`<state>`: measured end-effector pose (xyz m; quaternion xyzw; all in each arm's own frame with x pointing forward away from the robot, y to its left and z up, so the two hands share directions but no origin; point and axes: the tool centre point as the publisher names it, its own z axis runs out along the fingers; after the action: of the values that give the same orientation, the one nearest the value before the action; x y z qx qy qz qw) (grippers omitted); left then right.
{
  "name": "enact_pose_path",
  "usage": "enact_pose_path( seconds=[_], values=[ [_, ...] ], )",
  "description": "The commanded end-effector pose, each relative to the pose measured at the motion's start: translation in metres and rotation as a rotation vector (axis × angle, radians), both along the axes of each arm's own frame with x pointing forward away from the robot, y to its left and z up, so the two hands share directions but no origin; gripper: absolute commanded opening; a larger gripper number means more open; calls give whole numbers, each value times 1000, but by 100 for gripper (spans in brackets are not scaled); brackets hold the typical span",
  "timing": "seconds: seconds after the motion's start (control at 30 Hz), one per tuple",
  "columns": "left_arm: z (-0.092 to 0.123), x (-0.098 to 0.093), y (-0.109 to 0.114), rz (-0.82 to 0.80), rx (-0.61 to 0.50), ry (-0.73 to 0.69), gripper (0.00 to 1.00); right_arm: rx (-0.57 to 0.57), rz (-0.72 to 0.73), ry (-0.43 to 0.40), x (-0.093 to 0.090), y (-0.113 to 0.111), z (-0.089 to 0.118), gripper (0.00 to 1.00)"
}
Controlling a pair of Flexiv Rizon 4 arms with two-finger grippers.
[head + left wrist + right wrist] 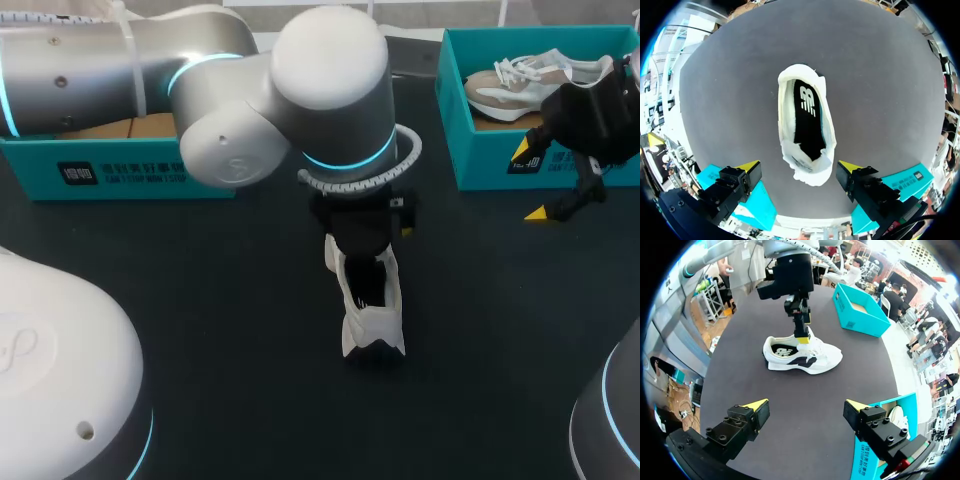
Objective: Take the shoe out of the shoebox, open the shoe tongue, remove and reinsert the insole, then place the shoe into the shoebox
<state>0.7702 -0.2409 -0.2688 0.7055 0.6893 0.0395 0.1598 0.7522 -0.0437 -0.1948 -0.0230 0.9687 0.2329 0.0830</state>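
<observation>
L gripper [800,168]: wide open, empty, over shoe [826,131]. R gripper [807,407]: open, empty. Risk: unbraced shoe may tip if insole [808,117] tugged.

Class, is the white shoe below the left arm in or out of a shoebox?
Out: the white shoe stands upright on the table.

The table [200,300] has a dark, matt top with a fine grain. The sneaker [802,356] has smooth white leather-like panels with black cloth-like inserts, and its insole [807,120] is matt black fabric. The left shoebox [120,175] and right shoebox [490,165] are smooth teal cardboard, the left one raw brown inside. The left arm [330,80] has a satin silver-white shell with a faint sheen. The left hand [800,172] and right hand [807,407] are matt black, bolted hard parts with smooth yellow tips.
</observation>
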Motion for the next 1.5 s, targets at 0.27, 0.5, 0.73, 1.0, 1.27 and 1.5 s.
enact_pose_path(
  seconds=[0.27, 0.5, 0.73, 1.0, 1.27, 1.5],
  values=[
    [-1, 39, -3, -9, 14, 4, 62, -4, -2, 0, 1, 1, -1, 100],
    [-19, 56, -14, 0, 63, 31, 48, -4, -2, 0, 1, 1, -1, 100],
    [-33, 55, -14, -12, 61, 53, 47, -4, -2, 0, 1, 1, -1, 100],
    [-50, 50, -10, -11, 60, 90, 47, -4, -2, 0, 1, 1, -1, 100],
    [-45, 33, -8, 15, 63, 125, 46, -4, -2, 0, 1, 1, -1, 100],
    [-33, 24, 2, 18, 48, 121, 46, -4, -2, 0, 1, 1, -1, 100]
  ],
)
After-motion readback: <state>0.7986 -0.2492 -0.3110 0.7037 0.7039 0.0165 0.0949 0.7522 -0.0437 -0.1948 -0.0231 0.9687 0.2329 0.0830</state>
